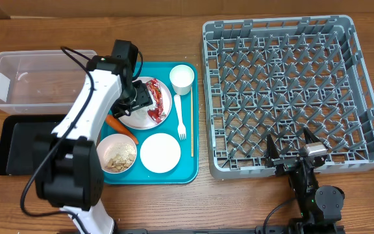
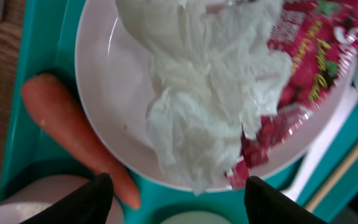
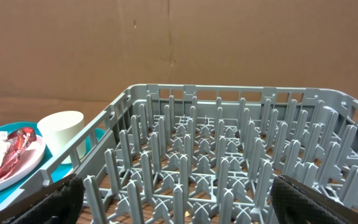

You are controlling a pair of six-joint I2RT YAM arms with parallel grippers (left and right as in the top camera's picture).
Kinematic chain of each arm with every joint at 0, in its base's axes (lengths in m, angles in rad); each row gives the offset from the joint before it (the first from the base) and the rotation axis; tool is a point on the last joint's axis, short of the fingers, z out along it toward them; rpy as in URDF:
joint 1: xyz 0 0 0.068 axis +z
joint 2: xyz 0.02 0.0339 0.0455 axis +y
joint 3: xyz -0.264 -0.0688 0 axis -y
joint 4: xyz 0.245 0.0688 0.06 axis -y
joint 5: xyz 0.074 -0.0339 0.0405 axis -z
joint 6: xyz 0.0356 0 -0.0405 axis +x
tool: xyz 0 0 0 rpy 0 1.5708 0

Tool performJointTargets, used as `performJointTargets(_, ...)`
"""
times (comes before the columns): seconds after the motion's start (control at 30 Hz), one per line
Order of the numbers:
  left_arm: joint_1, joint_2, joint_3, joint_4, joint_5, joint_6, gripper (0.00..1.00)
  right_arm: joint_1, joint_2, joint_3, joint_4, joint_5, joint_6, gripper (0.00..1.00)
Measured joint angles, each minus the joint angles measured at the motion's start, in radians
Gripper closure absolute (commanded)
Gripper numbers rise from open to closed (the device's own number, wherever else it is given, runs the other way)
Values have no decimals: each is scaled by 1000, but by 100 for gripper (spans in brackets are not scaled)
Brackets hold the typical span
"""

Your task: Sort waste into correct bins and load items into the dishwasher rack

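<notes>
- Teal tray sits just beside the dishwasher rack. Clear tub and black tray are left of it, with bare worktop in front.
- We see the left claw over the plate, jaws spread, gripping nothing.
- Crumpled napkin lies on the red wrapper, its lower end between the fingertips. Carrot is just left of the plate.
- Right claw is wide open, holding nothing, at the rack's near wall.
</notes>
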Motion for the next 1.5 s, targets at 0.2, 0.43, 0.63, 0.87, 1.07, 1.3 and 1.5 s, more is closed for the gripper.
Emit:
performJointTargets(0.2,0,69,-1,52,-6,-16,28,0,0,0,-1,0,0,0)
performJointTargets(0.43,0,126,-1,78,-6,-25,76,0,0,0,0,0,0,0)
performJointTargets(0.63,0,131,0,59,-6,-25,96,0,0,0,0,0,0,0)
performJointTargets(0.87,0,134,167,-141,-2,-3,96,0,0,0,0,0,0,0)
performJointTargets(1.07,0,134,365,-256,-2,44,96,0,0,0,0,0,0,0)
performJointTargets(1.3,0,134,412,-303,-1,76,96,0,0,0,0,0,0,0)
performJointTargets(1.5,4,134,426,-321,5,92,96,0,0,0,0,0,0,0)
